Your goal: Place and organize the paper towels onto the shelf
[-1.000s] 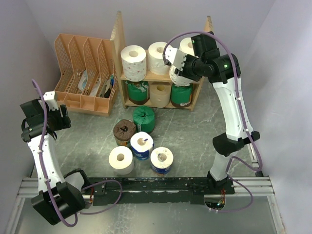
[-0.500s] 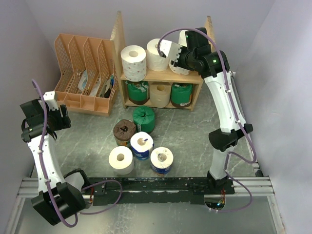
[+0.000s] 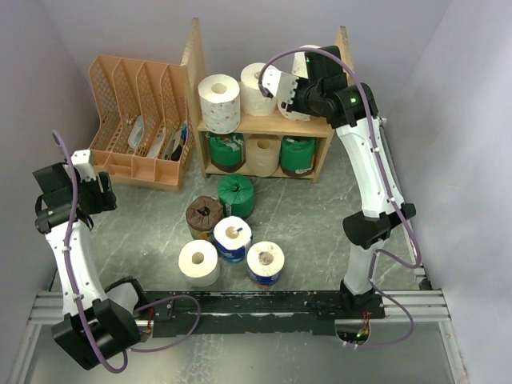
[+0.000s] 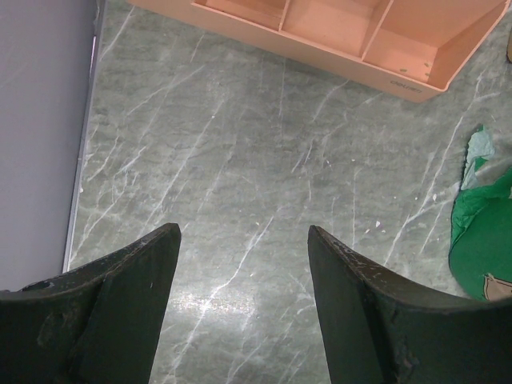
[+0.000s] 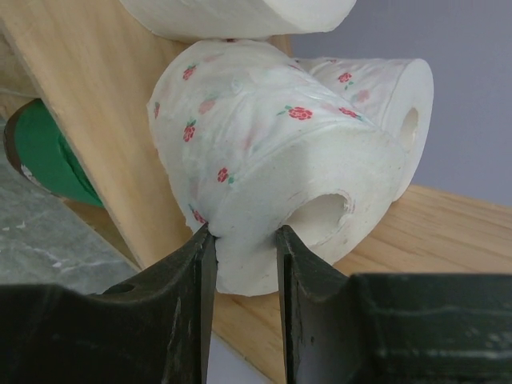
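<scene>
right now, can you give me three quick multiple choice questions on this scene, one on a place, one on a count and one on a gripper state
1. Where on the shelf is the floral-print paper towel roll?
A) lower tier, left end
B) top tier, right end
C) lower tier, middle

2. How many paper towel rolls stand on the table in front of the shelf?
A) three
B) eight
C) five

3. The left gripper is:
A) open, holding nothing
B) shut on a roll
C) shut on a cable

Answers:
1 B: the right gripper pinches it at the right end of the top board.
2 C: green roll, brown roll, white roll and two blue-wrapped rolls.
3 A: bare table shows between its spread fingers.
</scene>
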`<action>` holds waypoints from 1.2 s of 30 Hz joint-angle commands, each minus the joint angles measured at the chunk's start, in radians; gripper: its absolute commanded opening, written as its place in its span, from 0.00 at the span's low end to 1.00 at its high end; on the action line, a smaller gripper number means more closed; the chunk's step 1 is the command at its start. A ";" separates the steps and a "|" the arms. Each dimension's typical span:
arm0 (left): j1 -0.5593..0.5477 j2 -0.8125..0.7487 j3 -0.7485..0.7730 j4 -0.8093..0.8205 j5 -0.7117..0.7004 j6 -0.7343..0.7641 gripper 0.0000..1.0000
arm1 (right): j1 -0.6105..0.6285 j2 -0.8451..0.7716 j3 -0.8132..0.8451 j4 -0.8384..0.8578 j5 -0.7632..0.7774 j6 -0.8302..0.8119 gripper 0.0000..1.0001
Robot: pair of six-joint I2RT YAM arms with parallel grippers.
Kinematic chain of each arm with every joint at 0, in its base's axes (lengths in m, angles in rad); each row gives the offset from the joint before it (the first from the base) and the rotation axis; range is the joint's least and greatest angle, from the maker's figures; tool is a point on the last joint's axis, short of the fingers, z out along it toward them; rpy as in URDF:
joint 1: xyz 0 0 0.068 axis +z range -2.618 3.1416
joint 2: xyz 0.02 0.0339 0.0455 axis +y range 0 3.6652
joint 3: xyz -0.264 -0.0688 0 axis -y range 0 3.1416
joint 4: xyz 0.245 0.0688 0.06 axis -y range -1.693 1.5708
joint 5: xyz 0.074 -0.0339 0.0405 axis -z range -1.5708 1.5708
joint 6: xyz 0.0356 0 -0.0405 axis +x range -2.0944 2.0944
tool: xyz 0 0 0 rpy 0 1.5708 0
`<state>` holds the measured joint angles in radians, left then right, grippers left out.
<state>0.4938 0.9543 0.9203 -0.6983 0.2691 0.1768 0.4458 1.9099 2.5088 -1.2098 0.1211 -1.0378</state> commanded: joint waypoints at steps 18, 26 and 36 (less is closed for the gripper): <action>-0.001 0.000 -0.008 0.028 0.018 0.010 0.77 | -0.015 -0.082 0.054 -0.166 -0.060 -0.134 0.19; -0.001 0.002 -0.009 0.029 0.015 0.007 0.77 | -0.001 -0.070 0.032 -0.166 -0.045 -0.136 0.23; -0.001 0.004 -0.008 0.028 0.012 0.006 0.77 | 0.005 -0.067 0.043 -0.146 -0.013 -0.154 0.29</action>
<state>0.4938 0.9585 0.9203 -0.6987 0.2729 0.1768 0.4465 1.8416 2.5206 -1.3975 0.0753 -1.1690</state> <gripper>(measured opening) 0.766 0.306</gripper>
